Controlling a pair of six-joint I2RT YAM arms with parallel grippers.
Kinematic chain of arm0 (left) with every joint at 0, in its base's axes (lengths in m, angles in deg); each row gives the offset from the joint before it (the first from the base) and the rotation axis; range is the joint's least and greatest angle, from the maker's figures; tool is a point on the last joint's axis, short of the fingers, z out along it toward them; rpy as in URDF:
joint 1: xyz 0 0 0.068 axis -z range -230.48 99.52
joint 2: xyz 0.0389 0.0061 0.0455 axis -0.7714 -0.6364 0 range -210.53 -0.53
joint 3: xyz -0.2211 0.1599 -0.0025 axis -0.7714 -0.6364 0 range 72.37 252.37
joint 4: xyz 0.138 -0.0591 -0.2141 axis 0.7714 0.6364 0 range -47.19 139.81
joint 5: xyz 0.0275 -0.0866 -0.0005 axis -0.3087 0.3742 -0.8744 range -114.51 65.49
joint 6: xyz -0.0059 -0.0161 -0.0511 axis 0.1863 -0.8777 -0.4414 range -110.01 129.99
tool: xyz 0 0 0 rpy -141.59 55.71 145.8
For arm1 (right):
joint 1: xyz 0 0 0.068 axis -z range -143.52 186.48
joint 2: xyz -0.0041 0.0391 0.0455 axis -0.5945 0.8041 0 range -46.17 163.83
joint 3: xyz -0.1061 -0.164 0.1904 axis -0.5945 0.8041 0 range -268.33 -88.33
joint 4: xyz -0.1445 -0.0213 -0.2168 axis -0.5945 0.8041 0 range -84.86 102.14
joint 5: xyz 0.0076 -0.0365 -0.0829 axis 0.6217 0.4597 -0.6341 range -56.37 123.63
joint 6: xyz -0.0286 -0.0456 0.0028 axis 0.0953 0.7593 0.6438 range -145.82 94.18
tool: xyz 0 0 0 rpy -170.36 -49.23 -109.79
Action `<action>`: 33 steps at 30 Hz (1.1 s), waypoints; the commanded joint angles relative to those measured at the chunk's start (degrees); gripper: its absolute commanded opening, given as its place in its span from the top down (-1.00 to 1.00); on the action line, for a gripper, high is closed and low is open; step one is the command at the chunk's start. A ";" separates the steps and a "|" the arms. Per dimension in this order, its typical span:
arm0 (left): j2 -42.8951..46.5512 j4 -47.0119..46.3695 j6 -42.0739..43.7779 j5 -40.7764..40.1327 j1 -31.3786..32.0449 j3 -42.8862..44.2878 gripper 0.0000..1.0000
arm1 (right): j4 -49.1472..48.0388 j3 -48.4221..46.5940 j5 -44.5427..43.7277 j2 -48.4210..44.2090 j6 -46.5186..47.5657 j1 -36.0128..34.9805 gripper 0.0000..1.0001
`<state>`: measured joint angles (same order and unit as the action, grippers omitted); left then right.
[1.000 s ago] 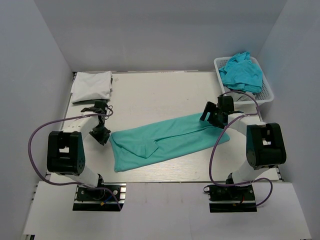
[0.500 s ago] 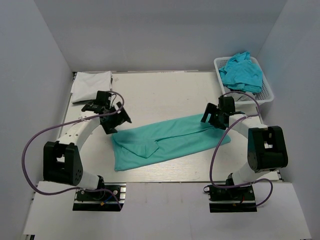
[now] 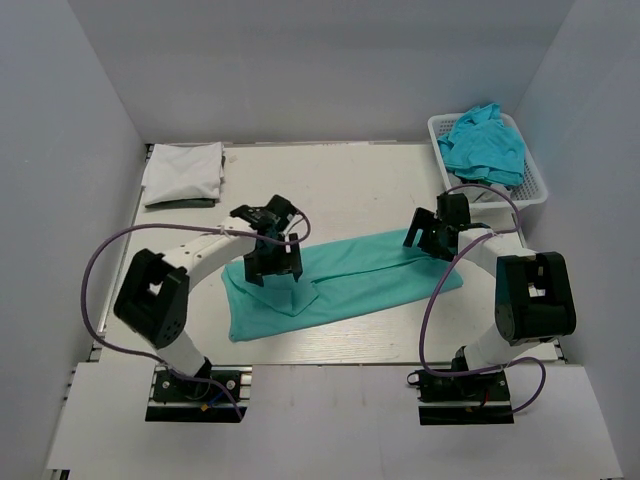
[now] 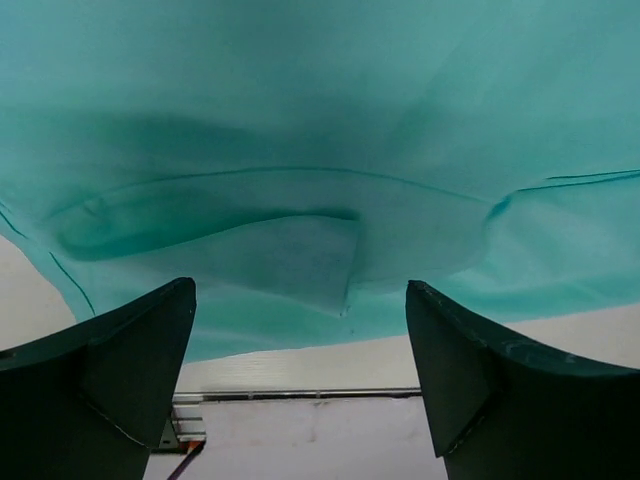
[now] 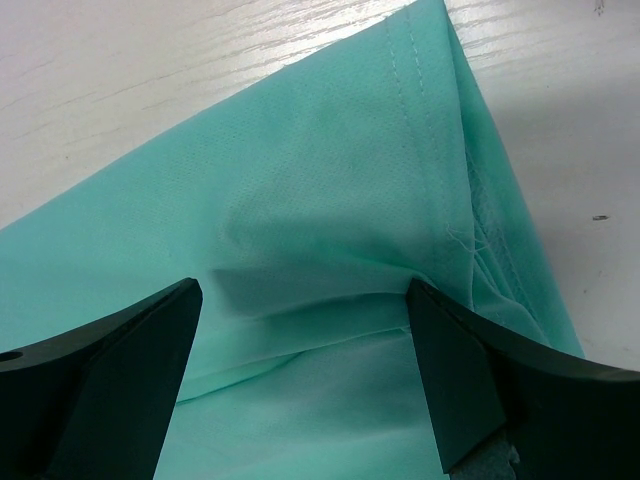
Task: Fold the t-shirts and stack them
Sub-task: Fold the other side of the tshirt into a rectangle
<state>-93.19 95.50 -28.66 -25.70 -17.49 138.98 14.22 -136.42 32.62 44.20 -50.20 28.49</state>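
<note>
The left pincer, jaws apart, is poised over the teal shirt, a folded flap just below it. The right pincer, also spread, is at the shirt's other end. A pale tabletop lies beneath, with grey walls around. Beyond the left pincer lies a folded white shirt. Beyond the right is a basket of teal shirts.

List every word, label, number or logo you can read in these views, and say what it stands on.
None: no text can be read in any view.
The teal shirt, white shirt and basket show no print or label.
Any marks on the arm bases are too small to tell.
</note>
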 commanded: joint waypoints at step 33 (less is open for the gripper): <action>2.36 17.27 -11.27 -5.86 10.07 -7.62 -0.41 | 2.08 0.28 -3.99 -1.77 1.00 0.43 -0.79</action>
<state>-99.51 110.75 -38.54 -37.55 -7.93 134.34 15.05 -136.42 30.37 44.18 -49.61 28.49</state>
